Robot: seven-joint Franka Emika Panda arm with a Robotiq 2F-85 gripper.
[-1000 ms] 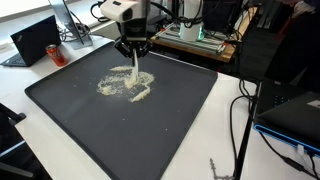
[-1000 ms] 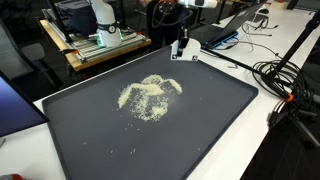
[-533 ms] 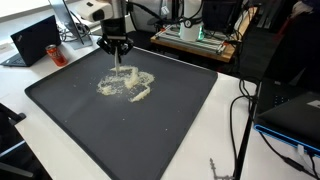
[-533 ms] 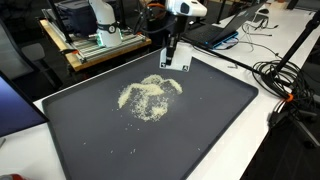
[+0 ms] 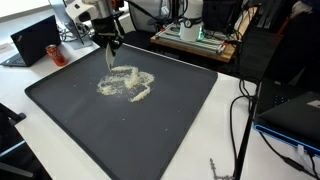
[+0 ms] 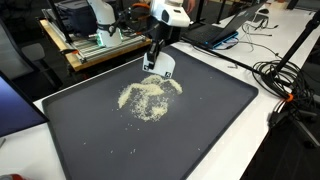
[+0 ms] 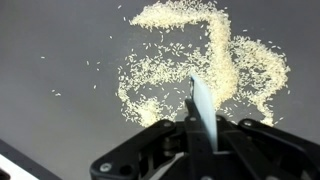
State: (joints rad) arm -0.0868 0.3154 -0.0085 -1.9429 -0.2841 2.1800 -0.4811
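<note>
— What is around the work?

— A wide black tray (image 5: pixel 160 135) with a low rim fills most of a white table (image 5: pixel 228 150). In an exterior view an open laptop (image 5: pixel 33 40) lies just off one corner of the tray. In an exterior view black cables (image 6: pixel 285 78) trail over the table beside the tray. A wooden bench (image 6: pixel 100 48) loaded with gear stands behind the tray. Nothing lies between the arm and the middle of the tray.

— And what does the tray hold?

— Rice (image 5: pixel 127 84), and nothing else that I can make out. It lies loose in a curled heap toward the far half, with stray grains scattered around it; the wrist view shows the rice (image 7: pixel 205 60) as a hooked band with a thinner patch inside.

— How is the gripper (image 5: pixel 110 42) set?

— Its jaws are clamped together on a thin white scraper (image 7: pixel 202 105), which sticks out straight from between them.

— Where is the rice relative to that?

— In both exterior views the gripper (image 6: pixel 158 57) hangs above the heap's far edge, with the scraper (image 6: pixel 166 67) pointing down at the outermost grains. In the wrist view, the scraper's tip overlaps the near side of the heap. Whether it touches the tray I cannot tell.
</note>
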